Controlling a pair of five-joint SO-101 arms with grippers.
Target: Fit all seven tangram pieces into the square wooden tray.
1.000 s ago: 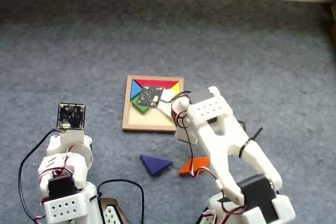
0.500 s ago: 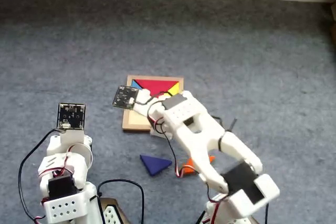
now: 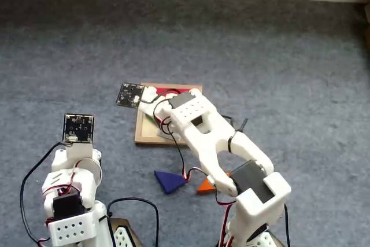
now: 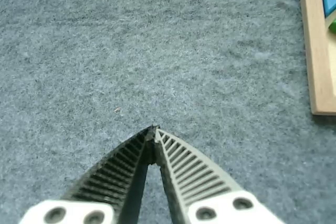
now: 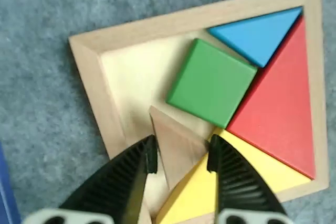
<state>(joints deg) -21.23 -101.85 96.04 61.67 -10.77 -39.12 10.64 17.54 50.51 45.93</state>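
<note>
From the high view, the right arm stretches over the square wooden tray (image 3: 139, 133). A dark blue triangle piece (image 3: 170, 181) and an orange piece (image 3: 204, 187) lie on the grey carpeted worktop (image 3: 289, 56) nearby.

In the left wrist view, the left pincer (image 4: 153, 131) is closed tip to tip and empty.

In the right wrist view, the right pincer (image 5: 181, 153) is open around a pale wooden triangle piece (image 5: 177, 142) inside the tray

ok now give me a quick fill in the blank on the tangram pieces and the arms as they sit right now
The square piece in the wooden tray is ___.
The biggest triangle in that tray is ___.
The loose piece beside the dark blue triangle on the carpet is ___.
The left gripper hangs over bare carpet with its jaws ___.

Missing words: green; red; orange; shut
</note>
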